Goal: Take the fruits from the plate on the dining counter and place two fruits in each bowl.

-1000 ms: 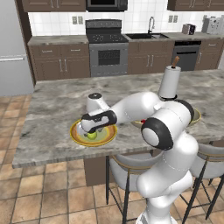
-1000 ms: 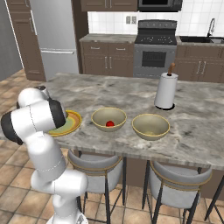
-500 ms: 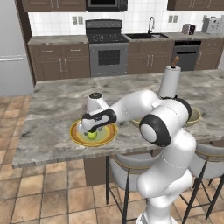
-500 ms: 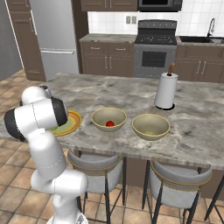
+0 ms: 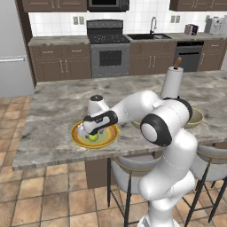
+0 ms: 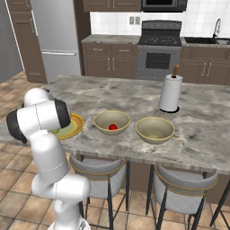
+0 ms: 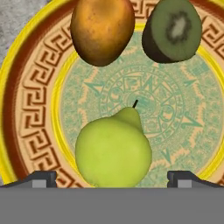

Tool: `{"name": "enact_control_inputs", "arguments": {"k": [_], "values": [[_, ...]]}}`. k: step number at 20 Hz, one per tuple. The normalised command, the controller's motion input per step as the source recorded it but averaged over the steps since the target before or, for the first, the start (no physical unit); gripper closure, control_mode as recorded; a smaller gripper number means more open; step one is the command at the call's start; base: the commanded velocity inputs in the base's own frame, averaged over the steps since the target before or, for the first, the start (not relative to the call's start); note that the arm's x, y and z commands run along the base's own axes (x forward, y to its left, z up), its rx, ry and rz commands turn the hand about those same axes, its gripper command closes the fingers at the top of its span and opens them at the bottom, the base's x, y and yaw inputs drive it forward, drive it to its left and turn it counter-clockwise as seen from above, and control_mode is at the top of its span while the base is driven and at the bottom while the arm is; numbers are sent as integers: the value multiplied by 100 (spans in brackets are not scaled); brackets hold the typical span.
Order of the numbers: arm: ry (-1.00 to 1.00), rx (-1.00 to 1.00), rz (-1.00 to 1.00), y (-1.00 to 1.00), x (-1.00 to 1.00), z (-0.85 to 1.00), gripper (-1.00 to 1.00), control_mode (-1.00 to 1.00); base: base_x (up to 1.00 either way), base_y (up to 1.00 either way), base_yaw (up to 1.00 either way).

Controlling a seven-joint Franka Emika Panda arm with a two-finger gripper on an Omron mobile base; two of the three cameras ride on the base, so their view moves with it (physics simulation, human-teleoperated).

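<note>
3 fruits lie on the plate (image 7: 30, 109): nearest the hand a yellow-green pear (image 7: 113, 151), beyond it an orange fruit (image 7: 103, 28) and a halved kiwi (image 7: 172, 31), these 2 side by side at the plate's far edge as the hand view shows them. The fingers (image 7: 41, 178) stand wide apart, 1 tip on each side of the pear, with nothing gripped between them; the pear sits in the gap, its stem pointing away from the hand. From the left base view the gripper (image 5: 91, 131) hangs low over the plate, which rests near the front edge of the marbled tabletop (image 5: 57, 106), and the pear shows just under the hand.

Further along the same tabletop, seen from the right base view, stand the 2 bowls: the nearer bowl (image 6: 112, 121), beside the plate, holds 1 red fruit (image 6: 113, 127); the farther bowl (image 6: 155, 129) sits just beside the first. Behind them a paper towel roll (image 6: 170, 93) stands upright. At the back of the room are a stove (image 6: 159, 54) and a refrigerator (image 6: 56, 38).
</note>
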Motion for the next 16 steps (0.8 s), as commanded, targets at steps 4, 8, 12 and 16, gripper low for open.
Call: {"name": "enact_control_inputs", "arguments": {"k": [4, 8, 12, 16], "values": [[0, 0, 0, 0, 0, -12, -100, -100, 0, 0, 0], [0, -1, 0, 0, 0, -13, -100, -100, 0, 0, 0], [1, -1, 0, 0, 0, -19, -100, -100, 0, 0, 0], [0, 0, 0, 0, 1, -7, -100, -100, 0, 0, 0]]}}
